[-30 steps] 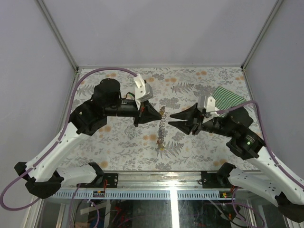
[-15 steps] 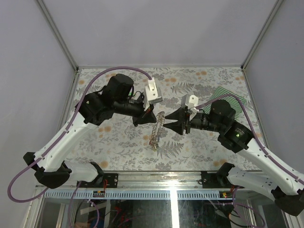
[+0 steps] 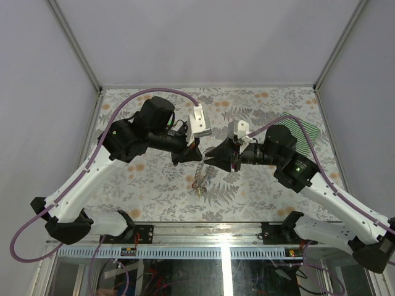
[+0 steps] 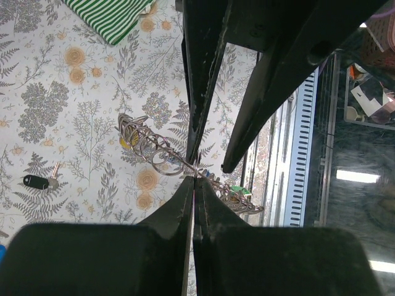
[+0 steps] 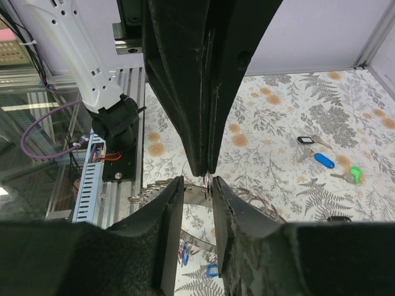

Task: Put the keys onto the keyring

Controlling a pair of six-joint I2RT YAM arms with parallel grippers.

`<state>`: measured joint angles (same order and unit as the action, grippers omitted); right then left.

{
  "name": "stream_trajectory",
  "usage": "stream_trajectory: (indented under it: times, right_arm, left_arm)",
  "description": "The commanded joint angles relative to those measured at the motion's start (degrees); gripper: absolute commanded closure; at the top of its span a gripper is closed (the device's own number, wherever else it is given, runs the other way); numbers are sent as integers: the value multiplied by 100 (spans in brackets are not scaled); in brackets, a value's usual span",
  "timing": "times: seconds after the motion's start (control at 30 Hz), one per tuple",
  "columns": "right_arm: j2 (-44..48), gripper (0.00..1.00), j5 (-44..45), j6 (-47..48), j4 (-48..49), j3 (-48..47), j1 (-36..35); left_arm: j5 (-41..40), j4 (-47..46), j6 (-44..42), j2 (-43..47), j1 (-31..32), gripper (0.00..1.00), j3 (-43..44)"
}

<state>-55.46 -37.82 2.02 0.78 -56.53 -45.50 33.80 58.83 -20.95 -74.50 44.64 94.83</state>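
My left gripper [image 3: 196, 155] [image 4: 194, 180] is shut on a small ring at the top of the keyring [image 3: 199, 176], which hangs slanting down from it above the table. The keyring [image 4: 148, 145] is a grey band strung with several small wire rings, and blue keys [image 5: 185, 253] dangle low on it. My right gripper [image 3: 210, 158] [image 5: 197, 185] faces the left one tip to tip. It is open, its jaws standing either side of the pinched small ring [image 5: 208, 182]. Loose on the table lie a black key [image 5: 305, 140], a blue key [image 5: 323, 160] and a green key [image 5: 354, 175].
A green striped cloth [image 3: 302, 132] [image 4: 111, 15] lies at the right rear of the floral table. Another black key [image 4: 36, 181] rests on the table below the left wrist. The metal rail [image 3: 203, 251] runs along the near edge.
Both arms have closed in on the table's centre. The right gripper has slid left until its tips meet the left gripper's, and the hanging keyring has shifted left with it.
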Motion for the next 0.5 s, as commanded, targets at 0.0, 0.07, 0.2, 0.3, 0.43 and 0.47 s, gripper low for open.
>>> stream_trajectory:
  times: [0.0, 0.07, 0.2, 0.3, 0.43, 0.47]
  right_arm:
    - [-159, 71, -274, -75, 408, -283, -38]
    - [-166, 74, -271, -60, 409, -279, -43]
    - [-201, 80, -287, -40, 373, -279, -38]
    - [-212, 87, -287, -32, 371, -282, -38]
    - [-206, 99, -296, -35, 388, -273, -45]
    - [-208, 100, -303, -35, 388, -271, -36]
  left_arm:
    - [85, -108, -93, 23, 44, 100, 265]
    - [94, -112, -102, 27, 53, 100, 265]
    - [98, -115, -120, 40, 54, 100, 264]
    - [119, -117, -137, 43, 53, 100, 270]
    - [174, -117, -168, 54, 58, 100, 296]
    - [202, -122, -177, 64, 60, 100, 310]
